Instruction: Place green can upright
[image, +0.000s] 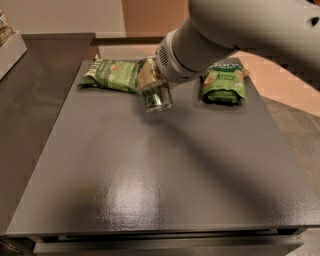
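Your gripper (151, 85) is mostly hidden behind the thick grey wrist. Only one pale finger (145, 79) shows, clamped onto the small dark green metal can (158, 98). Can tilted, silver end toward camera, label unreadable; can't tell if it touches the glossy dark grey tabletop (150, 190) beneath it. Flat green snack bag (111, 75) just left of can in view, a second green bag (223, 84) right of it. Tan floor beyond.

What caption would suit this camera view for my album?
Robot gripper grasps a small dark green metal can, tilted, between two flat green snack bags on a dark grey tabletop.
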